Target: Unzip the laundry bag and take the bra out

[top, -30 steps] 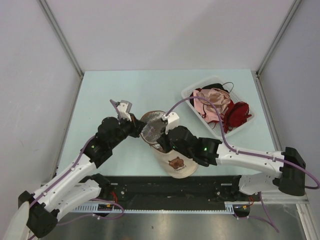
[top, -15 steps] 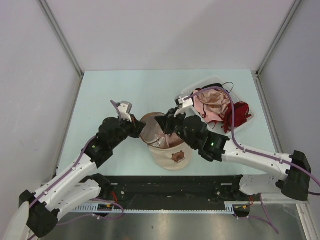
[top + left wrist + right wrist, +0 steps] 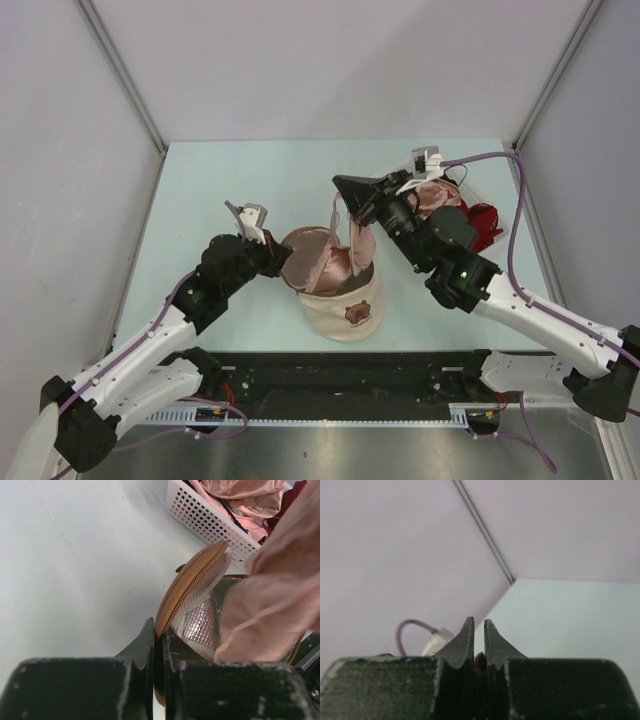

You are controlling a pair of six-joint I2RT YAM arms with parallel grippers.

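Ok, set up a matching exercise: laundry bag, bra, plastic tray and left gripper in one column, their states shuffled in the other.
Column 1
1. laundry bag
2. bra
3. plastic tray
4. left gripper

Column 2
A. holds a pink satin garment
B. clamped on the bag's zipper lid
C. unzipped, lid flipped up
D. hangs from the raised right gripper, lower part in the bag's opening

Pairs: 1-C, 2-D, 3-A, 4-B

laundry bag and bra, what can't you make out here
- Top view: the hanging bra hides the laundry bag interior and its own lower end.
- Top view: the bag's brown label is too small to read.
- Left wrist view: the bra is blurred and cut off by the right edge.
- Right wrist view: the right gripper hides what its fingers pinch.
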